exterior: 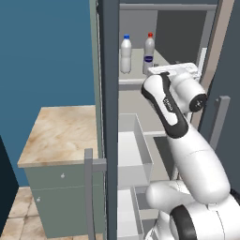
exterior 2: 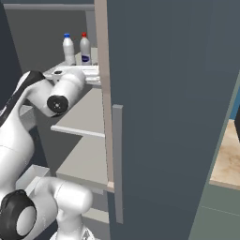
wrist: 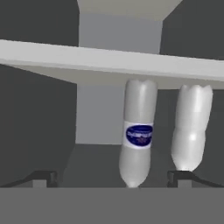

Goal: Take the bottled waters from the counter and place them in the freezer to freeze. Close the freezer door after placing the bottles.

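At the left of the left base view stood a small beige-topped cabinet [exterior: 61, 136] with drawers, its top bare. Just right of it, down the middle of the frame, ran a tall dark grey door panel [exterior: 110, 117] seen nearly edge-on. Past that edge the freezer [exterior: 140, 140] stood open, showing white shelves and a clear drawer.

On the upper shelf [exterior: 133, 80], in the upper middle of that frame, both bottled waters stood upright side by side: the blue-capped bottle [exterior: 126, 55] on the left, the red-capped bottle [exterior: 149, 52] just beside it on the right, close together; whether they touched was hard to tell. The white arm [exterior: 187, 140] rose from the lower right, its hand reaching toward the shelf just below and in front of the bottles.

In the right base view the same pair sat at the upper left, with the freezer door [exterior 2: 173, 117] taking up the right of the frame, its vertical bar handle [exterior 2: 117, 164] in the middle.

In the hand view, which was rolled over, the pincer [wrist: 111, 181] stood wide with nothing between its tips; the labelled bottle [wrist: 138, 131] hung near the centre and the other to its right, both clear of the fingertips [wrist: 41, 178].
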Robot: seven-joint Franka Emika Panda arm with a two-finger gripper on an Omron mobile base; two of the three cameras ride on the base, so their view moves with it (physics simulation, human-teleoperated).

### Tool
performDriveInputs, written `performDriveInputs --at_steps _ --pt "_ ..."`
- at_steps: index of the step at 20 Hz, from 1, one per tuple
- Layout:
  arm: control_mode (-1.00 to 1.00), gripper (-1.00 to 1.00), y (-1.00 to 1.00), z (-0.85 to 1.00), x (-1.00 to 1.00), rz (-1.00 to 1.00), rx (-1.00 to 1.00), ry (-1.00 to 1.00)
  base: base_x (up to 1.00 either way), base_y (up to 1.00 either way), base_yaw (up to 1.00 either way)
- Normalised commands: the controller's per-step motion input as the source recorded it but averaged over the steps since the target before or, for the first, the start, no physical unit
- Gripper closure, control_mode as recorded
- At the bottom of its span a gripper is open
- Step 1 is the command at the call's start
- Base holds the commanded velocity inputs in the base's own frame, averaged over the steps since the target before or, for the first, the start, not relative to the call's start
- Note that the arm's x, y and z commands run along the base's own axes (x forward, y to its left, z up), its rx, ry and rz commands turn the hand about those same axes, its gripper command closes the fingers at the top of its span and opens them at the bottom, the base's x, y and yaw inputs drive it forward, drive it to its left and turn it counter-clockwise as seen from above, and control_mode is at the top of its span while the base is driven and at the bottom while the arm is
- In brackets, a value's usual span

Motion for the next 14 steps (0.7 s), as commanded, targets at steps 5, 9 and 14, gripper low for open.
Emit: performDriveInputs --at_steps 5,9,14 --pt "-1.00 -1.00 0.00 1.00 -1.00 -0.18 0.46 0.26 0.00 0.00 0.00" --pt "-1.00 -1.00 -0.01 1.00 -1.00 -0.15 0.57 0.44 0.00 0.00 0.00" --pt "-1.00 -1.00 0.00 1.00 -0.89 -0.07 0.46 0.41 0.00 0.00 0.00"
